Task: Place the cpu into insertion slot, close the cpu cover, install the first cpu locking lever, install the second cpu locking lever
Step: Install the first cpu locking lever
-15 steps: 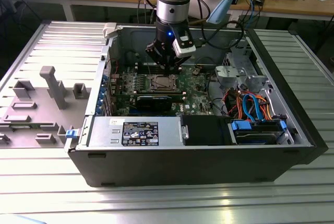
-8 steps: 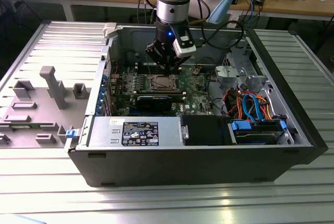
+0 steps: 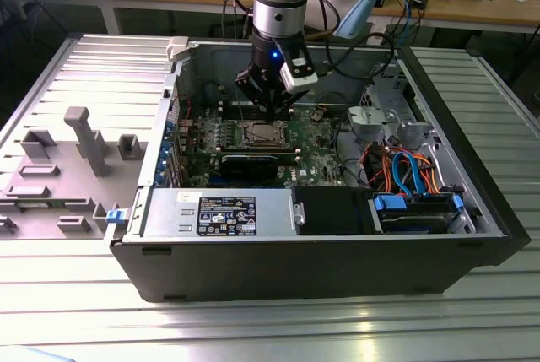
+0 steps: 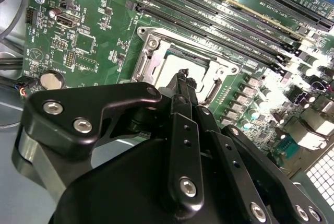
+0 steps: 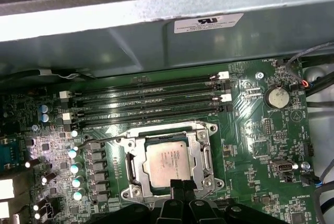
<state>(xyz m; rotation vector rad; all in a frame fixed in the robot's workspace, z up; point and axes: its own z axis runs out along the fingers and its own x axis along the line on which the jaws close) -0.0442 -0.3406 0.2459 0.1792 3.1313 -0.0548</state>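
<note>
Mobo (image 5: 250, 145): fingers (image 5: 178, 188) pinched at cpu cover (image 5: 204, 153) edge.

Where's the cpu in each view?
Exterior view: cpu mid-board, under the pincer.
First wrist view: silvery square in the socket frame, beside the pincer tip.
Second wrist view: pale face partly hidden behind the pincer.
Shared landmark: the pincer tip.

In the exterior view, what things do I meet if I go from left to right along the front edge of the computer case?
blue latch → grey power supply → black cover → blue drive bay
</note>
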